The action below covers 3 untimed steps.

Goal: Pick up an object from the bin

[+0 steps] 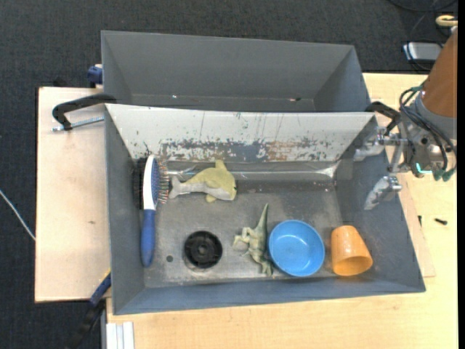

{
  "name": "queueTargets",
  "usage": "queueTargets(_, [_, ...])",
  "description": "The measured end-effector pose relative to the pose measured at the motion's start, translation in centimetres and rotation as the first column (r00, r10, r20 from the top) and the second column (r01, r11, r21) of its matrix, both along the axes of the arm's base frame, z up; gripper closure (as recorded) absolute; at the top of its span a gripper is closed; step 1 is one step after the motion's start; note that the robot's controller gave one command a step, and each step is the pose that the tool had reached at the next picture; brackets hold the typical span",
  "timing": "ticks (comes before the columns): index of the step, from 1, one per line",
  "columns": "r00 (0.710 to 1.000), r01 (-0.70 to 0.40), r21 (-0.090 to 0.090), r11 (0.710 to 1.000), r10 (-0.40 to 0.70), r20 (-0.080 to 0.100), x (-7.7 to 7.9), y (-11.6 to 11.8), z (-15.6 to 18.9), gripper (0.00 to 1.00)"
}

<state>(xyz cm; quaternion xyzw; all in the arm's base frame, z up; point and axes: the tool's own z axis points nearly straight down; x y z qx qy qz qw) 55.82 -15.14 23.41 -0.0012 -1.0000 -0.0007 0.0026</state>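
Grey bin, orange cup near claw

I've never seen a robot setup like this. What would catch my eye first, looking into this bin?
The bright blue bowl and the orange cup lying on its side stand out first, next to each other at the front right of the grey bin. After them come the blue-handled hairbrush along the left wall and the robot's gripper over the right wall, behind the cup.
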Motion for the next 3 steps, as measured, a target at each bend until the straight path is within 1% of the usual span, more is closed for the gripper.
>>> queueTargets(1, [1.000,-0.009,0.001,1.000,0.009,0.002,-0.4,3.8,-16.1,0.00])
queueTargets(2, [1.000,-0.009,-0.002,1.000,0.009,0.008,-0.2,3.7,-15.7,1.00])
queueTargets(3, [0.821,0.571,0.003,0.821,-0.571,0.011,0.9,4.1,-12.0,1.00])
